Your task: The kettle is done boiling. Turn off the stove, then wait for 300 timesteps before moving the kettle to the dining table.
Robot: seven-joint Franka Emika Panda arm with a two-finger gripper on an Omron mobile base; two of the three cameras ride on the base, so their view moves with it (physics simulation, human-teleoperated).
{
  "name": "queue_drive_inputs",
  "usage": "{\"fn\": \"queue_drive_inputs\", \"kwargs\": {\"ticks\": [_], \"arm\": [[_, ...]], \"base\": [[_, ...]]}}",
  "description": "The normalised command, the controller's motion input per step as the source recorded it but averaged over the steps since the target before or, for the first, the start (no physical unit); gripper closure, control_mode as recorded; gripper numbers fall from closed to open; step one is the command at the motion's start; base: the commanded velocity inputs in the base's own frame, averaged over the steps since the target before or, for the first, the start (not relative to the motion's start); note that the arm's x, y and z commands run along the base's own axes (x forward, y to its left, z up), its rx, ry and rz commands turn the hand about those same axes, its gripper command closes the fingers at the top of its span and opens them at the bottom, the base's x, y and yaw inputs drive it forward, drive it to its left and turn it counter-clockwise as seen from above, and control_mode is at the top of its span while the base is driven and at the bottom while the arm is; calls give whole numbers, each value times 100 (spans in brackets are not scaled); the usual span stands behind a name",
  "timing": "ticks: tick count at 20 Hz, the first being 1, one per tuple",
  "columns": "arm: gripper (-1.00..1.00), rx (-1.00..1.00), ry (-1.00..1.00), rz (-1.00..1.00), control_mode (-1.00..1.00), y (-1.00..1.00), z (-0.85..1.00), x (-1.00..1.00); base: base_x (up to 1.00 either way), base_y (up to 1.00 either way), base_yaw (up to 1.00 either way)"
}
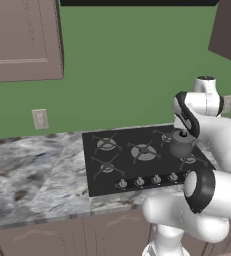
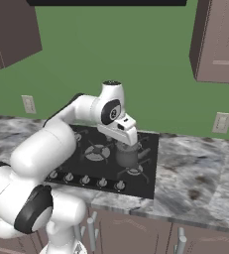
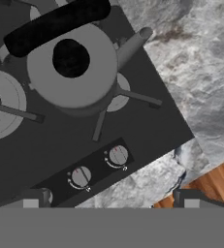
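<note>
Five burners on the stove [image 1: 137, 155], a black glass cooktop set into the marble counter [image 1: 32, 180]. The kettle [image 2: 127, 155] sits on the burner at the right end of the cooktop, upright, spout toward the counter on that side. From the hand view it shows from above: round grey body, black lid knob, black handle [image 3: 55, 24] arched over the far side.

The gripper [image 2: 127, 140] hangs above the kettle, near it but apart. Its two finger tips [image 3: 28, 197] rise at the bottom of the hand view, set wide with nothing between them; the jaws stand fully open and hold nothing.

The knobs [image 3: 99, 165] run in a row along the front edge of the cooktop. Two are clear in the hand view, just in front of the kettle's burner. Whether either is turned on is too small to tell.

Step in hand, by judgement: the approach. The kettle is on its burner, the dining table not reached. If the stove is on, the next move calls for lowering onto the knob serving this burner and turning it. If off, the waiting, then a descent onto the handle.
</note>
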Motion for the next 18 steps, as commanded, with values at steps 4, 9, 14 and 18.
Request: {"fn": "queue_drive_inputs", "kwargs": {"ticks": [4,9,14,18], "arm": [[-100,2,0,1,-100,0,7,27],[-100,2,0,1,-100,0,10,22],[-100,2,0,-2,-100,0,17,11],[-100,1,0,-8,-100,0,15,5]], "base": [[0,0,0],[0,0,0],[0,0,0],[0,0,0]]}}
